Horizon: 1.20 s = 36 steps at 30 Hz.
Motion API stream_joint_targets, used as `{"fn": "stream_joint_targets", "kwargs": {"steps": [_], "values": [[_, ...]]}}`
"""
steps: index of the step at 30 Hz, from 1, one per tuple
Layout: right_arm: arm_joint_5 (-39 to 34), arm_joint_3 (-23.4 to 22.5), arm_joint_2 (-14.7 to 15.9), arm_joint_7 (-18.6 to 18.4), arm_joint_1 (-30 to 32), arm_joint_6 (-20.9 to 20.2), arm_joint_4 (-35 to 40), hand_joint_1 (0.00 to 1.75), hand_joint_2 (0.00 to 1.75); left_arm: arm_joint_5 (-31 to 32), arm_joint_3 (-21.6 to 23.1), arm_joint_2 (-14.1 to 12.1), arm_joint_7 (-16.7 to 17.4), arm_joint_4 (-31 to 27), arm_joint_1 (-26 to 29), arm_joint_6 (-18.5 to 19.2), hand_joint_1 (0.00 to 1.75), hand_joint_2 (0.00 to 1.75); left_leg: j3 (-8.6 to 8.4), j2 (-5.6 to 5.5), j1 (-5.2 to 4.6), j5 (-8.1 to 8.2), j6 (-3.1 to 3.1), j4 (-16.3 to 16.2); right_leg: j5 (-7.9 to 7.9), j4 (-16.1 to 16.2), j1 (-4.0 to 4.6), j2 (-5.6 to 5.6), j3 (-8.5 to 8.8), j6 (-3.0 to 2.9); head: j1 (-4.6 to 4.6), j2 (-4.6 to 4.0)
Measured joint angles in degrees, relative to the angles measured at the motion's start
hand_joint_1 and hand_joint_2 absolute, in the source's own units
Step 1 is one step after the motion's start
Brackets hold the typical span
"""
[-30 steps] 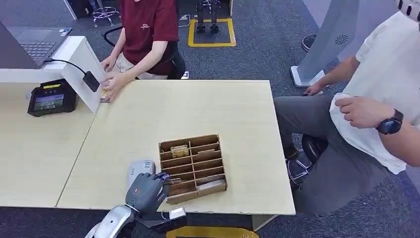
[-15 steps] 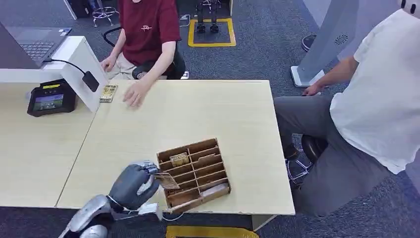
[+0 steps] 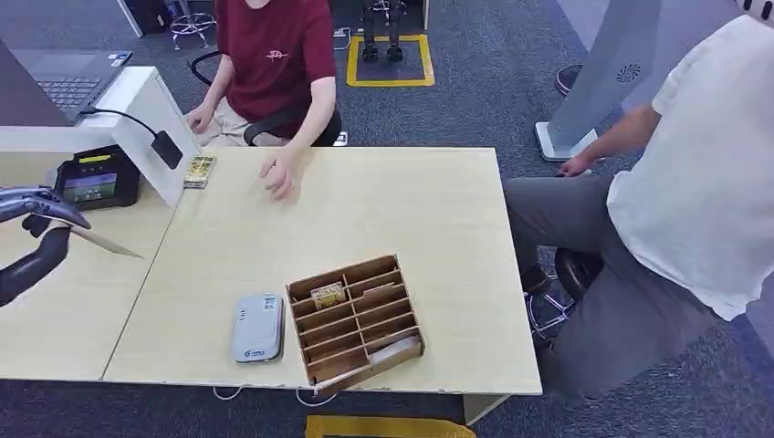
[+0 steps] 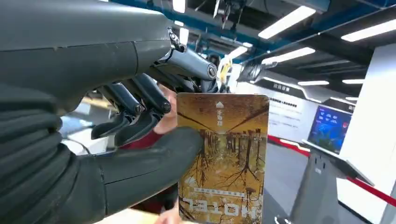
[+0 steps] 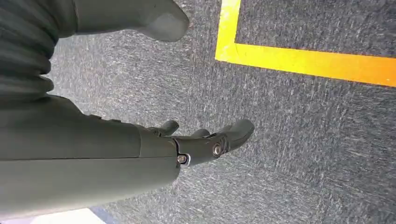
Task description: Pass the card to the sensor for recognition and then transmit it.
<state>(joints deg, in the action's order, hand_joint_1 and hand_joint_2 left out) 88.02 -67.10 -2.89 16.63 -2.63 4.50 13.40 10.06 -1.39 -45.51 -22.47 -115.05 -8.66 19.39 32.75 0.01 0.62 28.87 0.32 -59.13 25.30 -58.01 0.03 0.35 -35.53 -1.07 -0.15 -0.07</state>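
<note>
Head view: left robot hand [image 3: 32, 212] pinches card [image 3: 102, 243] between thumb and fingers, card jutting beyond fingertips over table [image 3: 365, 210], near sensor [image 3: 91, 179]. Right robot hand [image 5: 140, 149] holds nothing, fingers apart.

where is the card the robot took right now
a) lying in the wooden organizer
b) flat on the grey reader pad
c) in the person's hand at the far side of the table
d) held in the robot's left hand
d: the left hand pinches the card between thumb and fingers; in the head view it is held up over the left-hand table, near the black terminal.
</note>
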Motion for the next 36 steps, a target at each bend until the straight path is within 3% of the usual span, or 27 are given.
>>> {"fn": "stream_joint_targets", "kwargs": {"steps": [3,8,10,14,16,19,22,28,36], "values": [[0.0,-0.1,0.0,-0.1,0.0,-0.2,0.0,0.0,1.75,0.1,-3.0,-1.2,0.0,-1.2,1.4,0.0,1.75,1.75,-0.02,0.01,-0.01,0.0,0.0,0.0,0.0,0.0,0.0,0.01,0.0,0.0,0.0,-0.02],[-0.1,-0.4,0.0,-0.2,0.0,0.0,0.0,0.0,1.75,3.9,-6.5,-0.8,0.4,-2.0,3.9,-2.2,1.75,1.75,-0.02,-0.02,-0.01,0.02,-0.03,0.0,0.01,0.0,0.0,0.0,-0.01,0.0,0.0,-0.02],[-0.2,-0.4,0.0,-0.3,-0.1,0.0,0.0,0.0,1.75,10.1,-6.7,0.0,3.6,-1.9,3.9,-4.8,1.75,1.75,-0.03,-0.03,-0.01,0.03,-0.03,0.0,0.01,0.1,0.0,-0.01,-0.02,0.0,0.02,0.0],[0.0,-0.4,0.0,-0.5,0.0,0.2,0.0,0.0,1.75,26.0,-6.0,2.0,13.5,1.6,1.9,-10.9,1.75,1.75,-0.09,0.03,-0.02,0.04,-0.08,0.0,-0.01,0.1,0.0,0.05,-0.09,-0.03,-0.04,-0.02],[0.4,-0.5,0.0,-0.8,0.1,0.3,0.0,0.0,1.75,32.5,-3.0,5.0,17.3,7.7,-4.6,-13.4,1.75,1.75,-0.32,-0.31,-0.07,-0.14,-0.03,-0.1,0.02,0.1,0.0,-0.19,-0.14,0.02,-0.2,0.0],[1.3,-0.3,0.0,-1.1,-0.9,0.5,-0.1,0.0,1.75,45.3,5.1,11.1,26.5,19.0,-13.1,-19.7,1.75,1.75,-0.24,-0.76,-0.07,-0.39,-0.16,0.0,-0.26,0.1,-0.05,-0.7,-0.04,-0.15,-0.24,0.0],[1.7,-0.1,0.0,-1.3,-1.0,0.5,0.0,0.0,1.75,50.0,9.6,15.5,29.8,26.3,-18.7,-21.6,1.75,1.75,-0.16,-0.67,-0.04,-0.47,-0.17,-0.1,-0.43,0.1,-0.01,-0.59,-0.1,-0.15,-0.11,0.0],[1.9,0.0,0.0,-1.7,-0.9,0.5,-0.1,0.0,1.75,51.0,13.8,19.3,31.4,33.4,-24.3,-22.3,1.75,1.75,-0.17,-0.26,-0.06,-0.44,-0.14,-0.1,-0.45,0.1,-0.05,-0.18,-0.24,-0.15,-0.11,0.0],[1.9,0.1,0.0,-2.1,-0.8,0.5,-0.1,0.0,1.75,51.0,14.6,21.3,31.5,36.2,-25.9,-22.3,1.75,1.75,-0.11,-0.14,-0.05,-0.44,-0.15,-0.1,-0.45,0.1,-0.03,-0.07,-0.38,-0.16,-0.13,0.0]]}}
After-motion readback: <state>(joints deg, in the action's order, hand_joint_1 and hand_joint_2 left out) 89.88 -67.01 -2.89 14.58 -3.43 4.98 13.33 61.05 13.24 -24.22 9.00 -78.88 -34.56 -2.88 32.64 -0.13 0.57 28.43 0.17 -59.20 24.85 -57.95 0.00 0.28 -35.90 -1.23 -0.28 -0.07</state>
